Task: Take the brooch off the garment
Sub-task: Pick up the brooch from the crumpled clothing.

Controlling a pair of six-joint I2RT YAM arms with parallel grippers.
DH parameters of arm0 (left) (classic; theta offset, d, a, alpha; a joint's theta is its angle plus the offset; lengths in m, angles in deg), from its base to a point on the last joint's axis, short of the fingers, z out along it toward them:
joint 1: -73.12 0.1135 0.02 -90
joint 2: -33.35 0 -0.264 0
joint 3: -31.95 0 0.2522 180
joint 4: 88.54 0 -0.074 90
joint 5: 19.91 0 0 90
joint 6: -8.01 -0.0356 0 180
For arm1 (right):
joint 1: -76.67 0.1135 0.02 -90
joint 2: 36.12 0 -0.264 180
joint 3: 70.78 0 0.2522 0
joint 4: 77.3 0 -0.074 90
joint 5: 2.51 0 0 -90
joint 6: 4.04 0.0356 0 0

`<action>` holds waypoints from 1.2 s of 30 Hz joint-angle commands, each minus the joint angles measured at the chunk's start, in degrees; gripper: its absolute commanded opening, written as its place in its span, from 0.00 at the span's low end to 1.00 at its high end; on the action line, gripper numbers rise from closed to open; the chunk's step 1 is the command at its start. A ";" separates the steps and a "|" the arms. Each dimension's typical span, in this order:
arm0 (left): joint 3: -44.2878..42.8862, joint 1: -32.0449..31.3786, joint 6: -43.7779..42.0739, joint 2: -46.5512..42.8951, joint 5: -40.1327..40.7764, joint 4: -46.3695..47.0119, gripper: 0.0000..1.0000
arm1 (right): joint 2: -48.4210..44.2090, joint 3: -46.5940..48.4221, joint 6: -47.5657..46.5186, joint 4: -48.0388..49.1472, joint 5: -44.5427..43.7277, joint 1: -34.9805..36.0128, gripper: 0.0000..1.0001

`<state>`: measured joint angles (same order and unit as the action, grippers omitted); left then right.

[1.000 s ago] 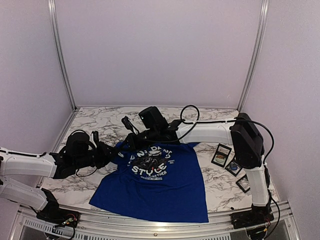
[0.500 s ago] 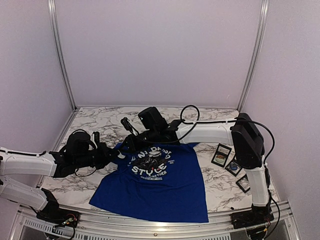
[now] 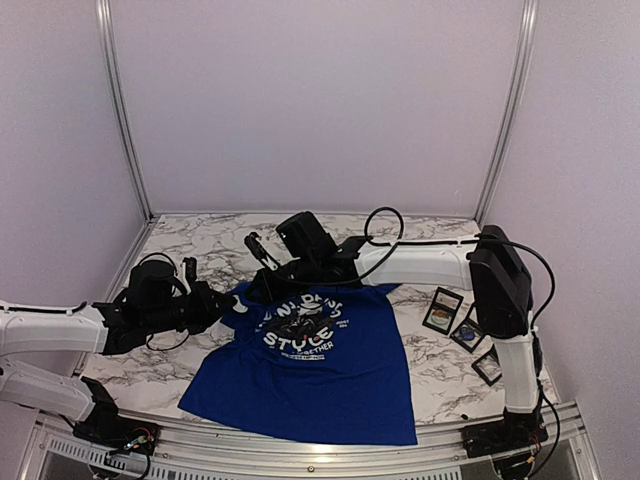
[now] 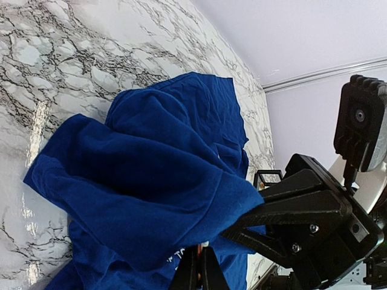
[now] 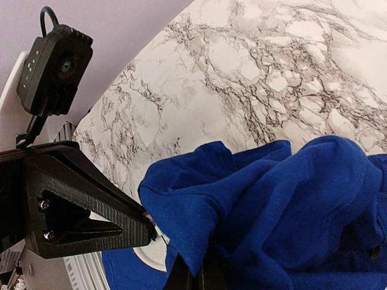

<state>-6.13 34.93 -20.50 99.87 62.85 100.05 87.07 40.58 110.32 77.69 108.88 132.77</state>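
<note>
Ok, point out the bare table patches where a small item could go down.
Free: the marble table strip between the arms and back wall; the patch between the T-shirt and the framed cards. Crowded: the shirt's collar, where left claw and right claw meet.

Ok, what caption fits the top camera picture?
Left end effector and right end effector meet at a bunched blue panda T-shirt on a marble table.

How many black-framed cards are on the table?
3, in a row along the right side of the table: far card, middle card, near card. More could be hidden under the garment.
</note>
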 commanded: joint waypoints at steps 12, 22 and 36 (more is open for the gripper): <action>-1.82 1.45 -8.16 -1.65 -3.81 2.07 0.00 | -1.59 0.76 0.61 -1.16 0.93 -1.98 0.00; -2.24 1.81 -11.51 2.47 -11.22 10.47 0.00 | -2.97 -1.05 1.87 1.31 4.12 -3.43 0.01; -8.07 2.80 -15.54 11.29 -18.20 16.95 0.00 | -7.11 -10.37 9.84 10.67 10.47 -9.06 0.38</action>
<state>-11.24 37.57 -35.10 108.44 49.73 109.18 82.94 33.21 116.61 84.03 118.61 125.40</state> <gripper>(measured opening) 0.028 0.351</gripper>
